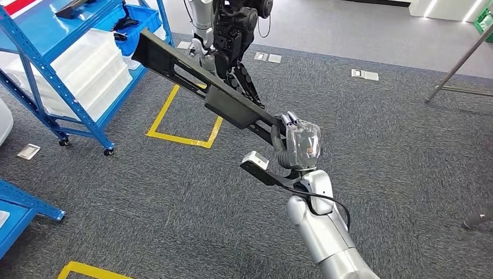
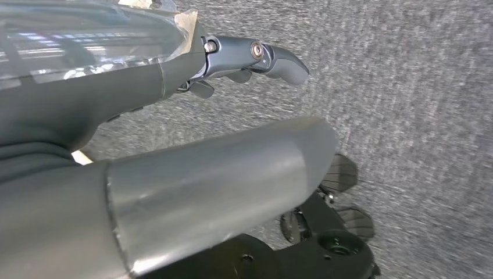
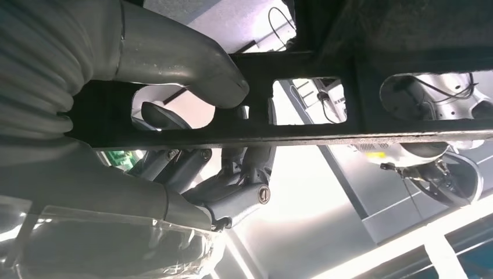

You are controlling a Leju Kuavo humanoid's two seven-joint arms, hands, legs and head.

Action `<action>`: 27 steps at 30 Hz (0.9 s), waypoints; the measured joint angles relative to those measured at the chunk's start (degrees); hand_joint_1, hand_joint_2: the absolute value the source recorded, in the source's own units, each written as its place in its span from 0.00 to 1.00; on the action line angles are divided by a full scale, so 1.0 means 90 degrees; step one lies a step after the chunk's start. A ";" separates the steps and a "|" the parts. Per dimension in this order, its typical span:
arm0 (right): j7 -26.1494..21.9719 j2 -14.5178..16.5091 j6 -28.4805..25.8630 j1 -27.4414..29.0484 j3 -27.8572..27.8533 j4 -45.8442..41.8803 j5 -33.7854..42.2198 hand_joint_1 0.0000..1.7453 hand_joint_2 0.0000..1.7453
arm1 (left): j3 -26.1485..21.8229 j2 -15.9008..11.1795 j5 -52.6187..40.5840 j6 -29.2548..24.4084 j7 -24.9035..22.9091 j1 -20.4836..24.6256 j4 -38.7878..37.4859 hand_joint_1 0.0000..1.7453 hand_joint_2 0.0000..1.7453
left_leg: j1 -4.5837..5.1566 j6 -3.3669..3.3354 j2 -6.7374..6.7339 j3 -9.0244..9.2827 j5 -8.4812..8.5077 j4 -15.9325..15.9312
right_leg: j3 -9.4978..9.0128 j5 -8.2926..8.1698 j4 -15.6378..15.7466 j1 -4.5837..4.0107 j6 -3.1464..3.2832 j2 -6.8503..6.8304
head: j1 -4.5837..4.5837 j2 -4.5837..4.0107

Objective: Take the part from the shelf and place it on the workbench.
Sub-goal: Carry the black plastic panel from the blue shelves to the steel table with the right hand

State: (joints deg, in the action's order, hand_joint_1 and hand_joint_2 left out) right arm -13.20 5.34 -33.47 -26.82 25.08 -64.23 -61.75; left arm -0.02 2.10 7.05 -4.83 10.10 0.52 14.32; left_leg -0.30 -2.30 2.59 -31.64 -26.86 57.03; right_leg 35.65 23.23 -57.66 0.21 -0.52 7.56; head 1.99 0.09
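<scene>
A long black part (image 1: pixel 197 81) with cut-outs and a flat plate near its middle slants up and to the left over the grey carpet. My right hand (image 1: pixel 299 145) grips it near its lower end, the silver arm rising from the bottom edge. In the right wrist view the thick grey thumb (image 3: pixel 192 64) lies on one side of the part's black frame (image 3: pixel 349 133) and the dark fingers (image 3: pixel 232 186) curl round the other. My left hand (image 2: pixel 116 104) hangs over the carpet holding nothing, its fingers (image 2: pixel 261 58) held apart from the thumb (image 2: pixel 221 174).
A blue wheeled shelf (image 1: pixel 35 64) with white bins (image 1: pixel 87 70) stands at the left, and another blue frame (image 1: pixel 23 203) sits lower left. Another robot (image 1: pixel 227 35) stands ahead behind the part. Yellow floor tape (image 1: pixel 174 116) marks a square. A metal pole (image 1: pixel 459 64) slants at the right.
</scene>
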 joint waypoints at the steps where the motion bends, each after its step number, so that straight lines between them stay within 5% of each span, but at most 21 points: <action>1: -0.0043 0.0012 -0.0011 -0.0038 0.0013 0.0046 0.0047 1.00 1.00 | -0.0030 0.0022 0.0005 -0.0009 -0.0051 0.0015 -0.0037 0.00 0.00 | -0.0005 -0.0023 -0.0080 0.0030 0.0033 -0.0038 | 0.0075 0.0061 -0.0117 -0.0011 -0.0006 -0.0146 | -0.0016 0.0000; 4: -0.0147 0.0051 -0.0057 -0.0129 0.0079 0.0193 0.0165 1.00 1.00 | -0.0090 0.0064 -0.0006 -0.0048 -0.0130 0.0027 -0.0139 0.00 0.00 | 0.0009 -0.0065 -0.0327 0.0058 0.0072 -0.0085 | 0.0625 0.0541 -0.1224 -0.0016 0.0016 -0.0703 | -0.0069 0.0000; 6: -0.0204 0.0060 -0.0084 -0.0134 0.0100 0.0282 0.0231 1.00 1.00 | -0.0095 0.0081 -0.0047 -0.0033 -0.0100 0.0023 -0.0188 0.00 0.00 | 0.0017 -0.0066 -0.0496 0.0052 0.0061 -0.0083 | 0.0938 0.0718 -0.1846 0.0018 -0.0032 -0.0776 | -0.0074 0.0000; 8: -0.0243 0.0055 -0.0091 -0.0130 0.0103 0.0358 0.0266 1.00 1.00 | -0.0095 0.0097 -0.0087 0.0011 -0.0054 0.0028 -0.0216 0.00 0.00 | 0.0016 -0.0050 -0.0642 0.0062 0.0041 -0.0082 | 0.0750 0.0539 -0.1493 0.0050 -0.0138 -0.0836 | -0.0083 0.0000; 10: -0.0263 0.0067 -0.0091 -0.0135 0.0106 0.0406 0.0282 1.00 1.00 | -0.0095 0.0111 -0.0105 0.0038 -0.0032 0.0033 -0.0231 0.00 0.00 | 0.0030 -0.0001 -0.0777 0.0090 0.0003 -0.0077 | 0.0215 0.0234 -0.0538 0.0045 -0.0204 -0.1077 | -0.0088 0.0000; 12: -0.0269 0.0095 -0.0095 -0.0148 0.0115 0.0435 0.0299 1.00 1.00 | -0.0095 0.0114 -0.0109 0.0045 -0.0023 0.0038 -0.0243 0.00 0.00 | 0.0058 0.0065 -0.0901 0.0116 -0.0043 -0.0067 | -0.0078 0.0090 0.0003 0.0010 -0.0141 -0.1217 | -0.0077 0.0000; 15: -0.0270 0.0114 -0.0098 -0.0162 0.0135 0.0473 0.0316 1.00 1.00 | -0.0095 0.0115 -0.0111 0.0050 -0.0023 0.0057 -0.0258 0.00 0.00 | 0.0039 0.0161 -0.1021 0.0150 -0.0100 -0.0057 | -0.0070 0.0065 0.0053 -0.0004 0.0009 -0.1024 | -0.0066 0.0000; 17: -0.0275 0.0128 -0.0098 -0.0166 0.0145 0.0483 0.0324 1.00 1.00 | -0.0095 0.0116 -0.0124 0.0070 -0.0049 0.0065 -0.0270 0.00 0.00 | -0.0002 0.0232 -0.0749 0.0045 -0.0336 0.0240 | -0.0076 0.0040 0.0071 0.0035 0.0084 -0.0878 | -0.0044 0.0000; 19: -0.0280 0.0160 -0.0098 -0.0158 0.0161 0.0491 0.0328 1.00 1.00 | -0.0095 0.0114 -0.0151 0.0106 -0.0098 0.0064 -0.0299 0.00 0.00 | -0.0029 0.0273 -0.0390 -0.0325 -0.0783 0.1046 | -0.0072 0.0024 0.0072 0.0040 0.0133 -0.0731 | -0.0008 0.0000; 21: -0.0281 0.0174 -0.0098 -0.0124 0.0172 0.0500 0.0328 1.00 1.00 | -0.0095 0.0104 -0.0181 0.0135 -0.0133 0.0054 -0.0329 0.00 0.00 | -0.0032 0.0271 -0.0296 -0.0718 -0.1037 0.1785 | -0.0068 0.0016 0.0071 0.0015 0.0152 -0.0569 | 0.0009 0.0000; 23: -0.0276 0.0164 -0.0098 -0.0080 0.0175 0.0503 0.0325 1.00 1.00 | -0.0095 0.0094 -0.0200 0.0149 -0.0146 0.0045 -0.0344 0.00 0.00 | -0.0032 0.0230 -0.0262 -0.0728 -0.0803 0.1671 | -0.0071 0.0008 0.0069 -0.0004 0.0159 -0.0402 | 0.0012 0.0000; 25: -0.0268 0.0160 -0.0098 -0.0058 0.0176 0.0499 0.0319 1.00 1.00 | -0.0095 0.0083 -0.0220 0.0160 -0.0147 0.0046 -0.0349 0.00 0.00 | -0.0034 0.0166 -0.0042 -0.0352 -0.0316 0.0812 | -0.0075 -0.0007 0.0067 -0.0009 0.0155 -0.0244 | 0.0012 0.0000; 27: -0.0250 0.0161 -0.0098 -0.0057 0.0176 0.0494 0.0312 1.00 1.00 | -0.0095 0.0069 -0.0254 0.0177 -0.0146 0.0049 -0.0357 0.00 0.00 | -0.0027 0.0126 0.0187 -0.0042 -0.0061 0.0153 | -0.0055 -0.0030 0.0057 -0.0024 0.0125 -0.0105 | 0.0008 0.0000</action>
State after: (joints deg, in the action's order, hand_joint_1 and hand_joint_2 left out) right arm -15.46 6.79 -34.35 -27.33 26.66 -59.78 -58.94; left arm -0.87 2.72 4.77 -3.23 8.79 0.96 11.11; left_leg -0.55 -1.16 4.28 -32.03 -27.41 58.41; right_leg 35.15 22.97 -57.15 0.00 0.61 6.61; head 2.07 0.09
